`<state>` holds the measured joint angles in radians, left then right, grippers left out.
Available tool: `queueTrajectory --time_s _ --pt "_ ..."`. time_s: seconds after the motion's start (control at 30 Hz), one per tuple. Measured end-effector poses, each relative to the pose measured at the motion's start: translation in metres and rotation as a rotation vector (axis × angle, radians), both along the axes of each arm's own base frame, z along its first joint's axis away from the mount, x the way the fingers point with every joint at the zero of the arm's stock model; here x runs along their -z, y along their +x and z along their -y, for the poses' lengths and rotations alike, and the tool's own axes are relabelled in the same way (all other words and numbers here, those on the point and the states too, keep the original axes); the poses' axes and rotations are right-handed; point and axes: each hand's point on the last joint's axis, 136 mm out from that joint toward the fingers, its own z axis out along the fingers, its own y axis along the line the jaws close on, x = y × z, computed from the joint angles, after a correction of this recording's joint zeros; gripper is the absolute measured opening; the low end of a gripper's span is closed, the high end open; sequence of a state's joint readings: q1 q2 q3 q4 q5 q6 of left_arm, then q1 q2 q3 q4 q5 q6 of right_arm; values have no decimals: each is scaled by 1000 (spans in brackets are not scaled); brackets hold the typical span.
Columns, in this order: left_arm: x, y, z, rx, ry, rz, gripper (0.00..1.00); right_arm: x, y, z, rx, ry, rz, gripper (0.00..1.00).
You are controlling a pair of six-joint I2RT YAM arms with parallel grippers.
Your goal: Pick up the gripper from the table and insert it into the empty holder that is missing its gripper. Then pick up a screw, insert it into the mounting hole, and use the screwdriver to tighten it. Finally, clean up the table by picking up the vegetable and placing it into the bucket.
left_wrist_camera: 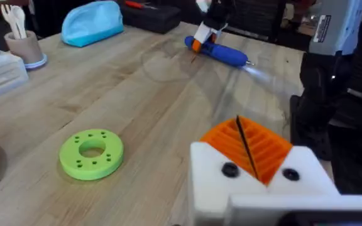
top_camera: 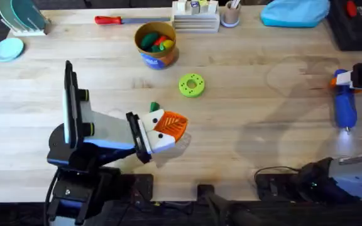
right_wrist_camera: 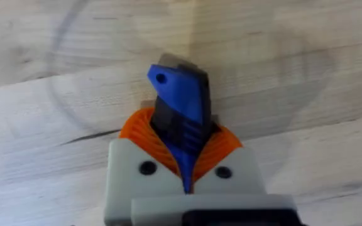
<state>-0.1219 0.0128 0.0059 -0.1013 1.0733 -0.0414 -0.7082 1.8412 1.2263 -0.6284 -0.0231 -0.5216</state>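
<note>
Fingers of the left gripper (left_wrist_camera: 250, 147): orange ribbed pads pressed flat together, only a thin dark seam between them, nothing held. Mounted on white blocks with a dark screw head on each. Hovering low over the bare wooden table (top_camera: 244, 157), near its front edge.

Just behind those fingertips in the overhead view, tip of a small dark green vegetable (top_camera: 154, 107), mostly hidden by the gripper. A little ahead and off to one side, lime-green disc (left_wrist_camera: 92, 152) with holes, flat on the wood. Farther ahead, yellow-orange bucket (top_camera: 156, 45) with a blue band at the base, holding colourful toy food. Beyond that, slim red-handled screwdriver (top_camera: 117, 20) lying near the back edge.

Well apart from the left fingers, across the table: right gripper (right_wrist_camera: 184, 160), orange pads closed narrow around the blue screwdriver (top_camera: 344, 107), clamping its rear end. Blue body lying along the wood, thin metal tip pointing back toward the front edge, a bright patch of light on the wood just past the tip. Past the right fingers, light blue pouch (left_wrist_camera: 93, 23) at the far edge.
</note>
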Motion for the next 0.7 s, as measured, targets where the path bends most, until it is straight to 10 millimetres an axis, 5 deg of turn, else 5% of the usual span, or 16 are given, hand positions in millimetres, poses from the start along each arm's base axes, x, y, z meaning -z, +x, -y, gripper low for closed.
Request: queueTrajectory --time_s 0.27,0.43,0.7 --pt "0 0 0 0 0 0 4 -4 -3 -3 94 39 -17 18" --pt "0 0 0 0 0 0 4 -28 12 1 179 38 56 18" --pt "0 0 0 0 0 0 4 -146 42 -28 117 -104 362 18"
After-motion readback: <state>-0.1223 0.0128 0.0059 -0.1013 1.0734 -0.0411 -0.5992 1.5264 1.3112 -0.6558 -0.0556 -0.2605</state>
